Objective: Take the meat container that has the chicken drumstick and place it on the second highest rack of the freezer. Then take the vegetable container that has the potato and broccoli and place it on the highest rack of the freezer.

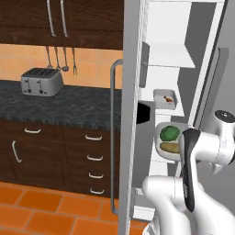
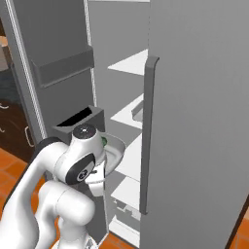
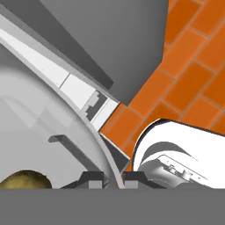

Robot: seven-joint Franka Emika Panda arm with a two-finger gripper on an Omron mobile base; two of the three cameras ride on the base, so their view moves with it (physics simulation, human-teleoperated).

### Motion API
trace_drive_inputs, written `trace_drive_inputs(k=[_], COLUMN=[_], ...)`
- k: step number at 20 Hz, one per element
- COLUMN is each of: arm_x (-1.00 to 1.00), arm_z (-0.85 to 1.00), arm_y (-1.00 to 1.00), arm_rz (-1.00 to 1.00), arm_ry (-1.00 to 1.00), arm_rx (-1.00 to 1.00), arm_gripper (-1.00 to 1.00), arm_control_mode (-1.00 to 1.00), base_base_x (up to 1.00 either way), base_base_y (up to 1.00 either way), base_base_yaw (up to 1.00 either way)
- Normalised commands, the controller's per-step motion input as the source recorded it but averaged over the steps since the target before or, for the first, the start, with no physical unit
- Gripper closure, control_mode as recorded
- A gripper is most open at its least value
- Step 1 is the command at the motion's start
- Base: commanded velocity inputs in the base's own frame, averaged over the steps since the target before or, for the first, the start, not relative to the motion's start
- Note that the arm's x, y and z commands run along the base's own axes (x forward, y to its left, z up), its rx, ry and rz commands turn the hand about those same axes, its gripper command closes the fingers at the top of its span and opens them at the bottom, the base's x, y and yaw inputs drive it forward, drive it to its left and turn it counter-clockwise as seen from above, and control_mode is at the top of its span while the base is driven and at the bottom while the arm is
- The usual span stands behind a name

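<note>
The gripper (image 3: 112, 180) has its jaws pinched tight on the thin rim of the vegetable container (image 1: 161, 134), holding that pale tray in the air in front of the open freezer (image 1: 170, 46), below its upper white shelves. In the left base view the broccoli (image 1: 170, 133) sits at the tray's far end and the potato (image 1: 170, 148) just nearer, the two touching. Further in and higher, the meat container (image 1: 164, 98) with the chicken drumstick (image 1: 169, 99) rests on a white shelf inside the freezer, and a toaster (image 1: 41, 81) stands on the dark counter (image 1: 69, 106) far to the left.
</note>
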Motion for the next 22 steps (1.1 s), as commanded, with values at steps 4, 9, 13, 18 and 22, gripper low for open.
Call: trace_drive_inputs(k=[4, 9, 13, 18, 22], arm_x=[0.00, 0.00, 0.00, 0.00, 0.07], arm_z=[0.00, 0.00, 0.00, 0.00, 0.93], arm_y=[0.00, 0.00, 0.00, 0.00, 0.15], arm_rz=[0.00, 0.00, 0.00, 0.00, 0.00], arm_ry=[0.00, 0.00, 0.00, 0.00, -0.36], arm_rx=[0.00, 0.00, 0.00, 0.00, -0.03], arm_gripper=[1.00, 1.00, 1.00, 1.00, 1.00], arm_control_mode=[1.00, 1.00, 1.00, 1.00, -1.00], base_base_x=[0.76, 0.17, 0.16, 0.68, 0.00], base_base_y=[0.00, -0.43, -0.44, 0.24, 0.00], base_base_yaw=[0.00, 0.00, 0.00, 0.00, 0.00])
